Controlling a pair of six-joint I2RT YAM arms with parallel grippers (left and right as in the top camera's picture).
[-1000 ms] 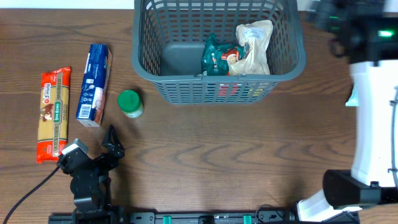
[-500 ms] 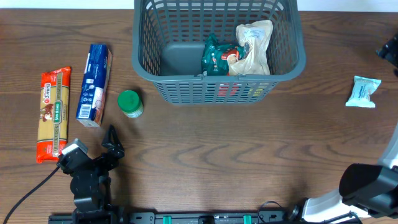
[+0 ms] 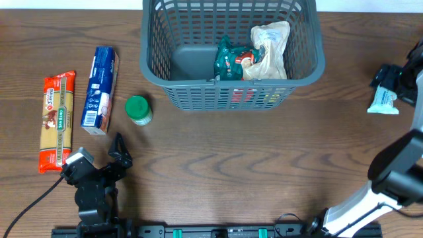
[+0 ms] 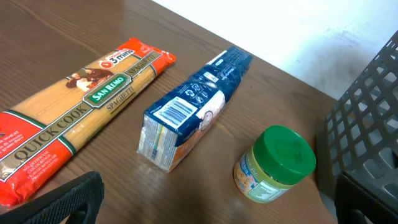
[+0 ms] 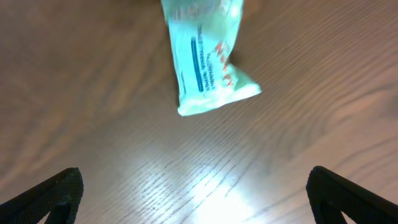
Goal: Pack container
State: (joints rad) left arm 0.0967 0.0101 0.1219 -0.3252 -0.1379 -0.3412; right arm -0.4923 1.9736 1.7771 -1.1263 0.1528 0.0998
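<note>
A dark grey slotted container point(image 3: 228, 98) stands at the far middle of a wooden table point(image 3: 218, 165). Inside it, toward its right half, lie a green packet point(image 3: 230, 61) and a crumpled beige bag point(image 3: 269, 46); its left half shows bare floor.

To the right of the container, well apart from it, a small pale green packet point(image 3: 383, 101) lies flat on the wood. The right gripper point(image 3: 391, 79) hangs just over the packet's far end. In the right wrist view the fingers are spread wide and hold nothing. The packet point(image 5: 205, 59) sits ahead of the fingertips and centred between them. Its long axis runs away from the camera with a slight tilt, so the jaws would close across its narrow width. This arm is clearly the nearer one. It probably needs to move forward and down before closing.

To the left of the container, a green-lidded jar point(image 3: 139, 110) stands near its front corner. Farther left, a blue box point(image 3: 99, 89) and a spaghetti packet point(image 3: 57, 122) lie side by side, their long axes running front to back. The left gripper point(image 3: 121, 153) rests near the front edge, short of the jar, its fingers wide apart and empty.
</note>
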